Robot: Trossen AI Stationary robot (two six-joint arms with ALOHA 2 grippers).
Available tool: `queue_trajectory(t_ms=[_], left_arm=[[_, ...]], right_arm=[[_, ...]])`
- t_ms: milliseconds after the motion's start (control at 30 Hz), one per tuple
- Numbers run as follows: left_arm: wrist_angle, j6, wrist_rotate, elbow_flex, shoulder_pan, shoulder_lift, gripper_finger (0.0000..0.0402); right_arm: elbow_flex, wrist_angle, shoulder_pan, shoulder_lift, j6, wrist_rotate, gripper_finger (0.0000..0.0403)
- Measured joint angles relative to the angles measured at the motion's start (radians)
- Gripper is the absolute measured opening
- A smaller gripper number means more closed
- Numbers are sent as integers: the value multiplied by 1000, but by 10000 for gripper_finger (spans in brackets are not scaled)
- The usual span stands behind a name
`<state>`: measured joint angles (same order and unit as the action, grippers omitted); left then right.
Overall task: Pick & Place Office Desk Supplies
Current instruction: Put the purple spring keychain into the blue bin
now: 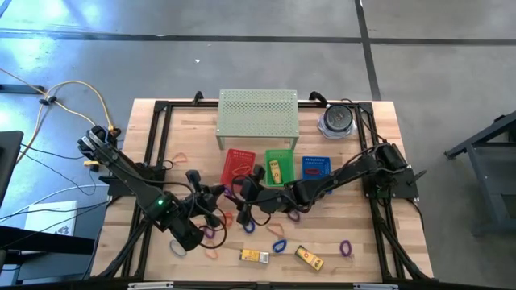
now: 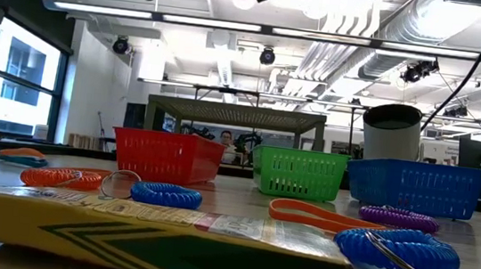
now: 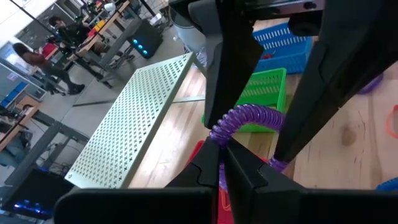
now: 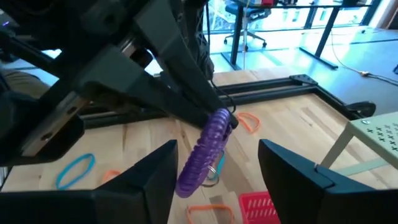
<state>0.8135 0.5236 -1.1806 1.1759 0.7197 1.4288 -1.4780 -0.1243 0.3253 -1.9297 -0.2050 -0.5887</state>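
- Your left gripper (image 4: 227, 121) is clenched on a purple coiled plastic loop (image 4: 204, 152), mid-air before the red mesh basket (image 1: 238, 167).
- Your right gripper (image 4: 214, 171) stands released, its fingers flanking that loop.
- Flat yellow boxes (image 1: 254, 256) lie on the wooden table (image 1: 379, 242).

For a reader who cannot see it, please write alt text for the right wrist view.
The left tool holds a purple coiled loop, which hangs between the open right tool's fingers above the wooden table. A blue band lies on the wood.
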Motion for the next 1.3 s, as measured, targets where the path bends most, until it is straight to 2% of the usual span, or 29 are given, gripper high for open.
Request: queue_trajectory(t_ms=[167,467,667,767,867,1100,1200,1300], left_arm=[[0,0,1,0,0,0,1],[1,-1,5,0,1,0,1],[0,-1,7,0,0,1,3],[-6,-24,0,0,-4,1,20],[-11,-58,1,0,-5,1,53],[-72,-64,1,0,-4,1,161],[-71,-105,32,0,-4,1,185],[-71,-112,63,0,2,1,192]], right_arm=[[0,0,-13,0,0,65,155],[0,3,-15,0,45,95,16],[0,16,-15,2,53,102,11],[0,31,-13,2,53,106,9],[0,52,-12,2,53,106,7],[0,145,-1,2,27,99,6],[0,196,15,2,8,97,5],[0,269,33,2,-31,97,5]])
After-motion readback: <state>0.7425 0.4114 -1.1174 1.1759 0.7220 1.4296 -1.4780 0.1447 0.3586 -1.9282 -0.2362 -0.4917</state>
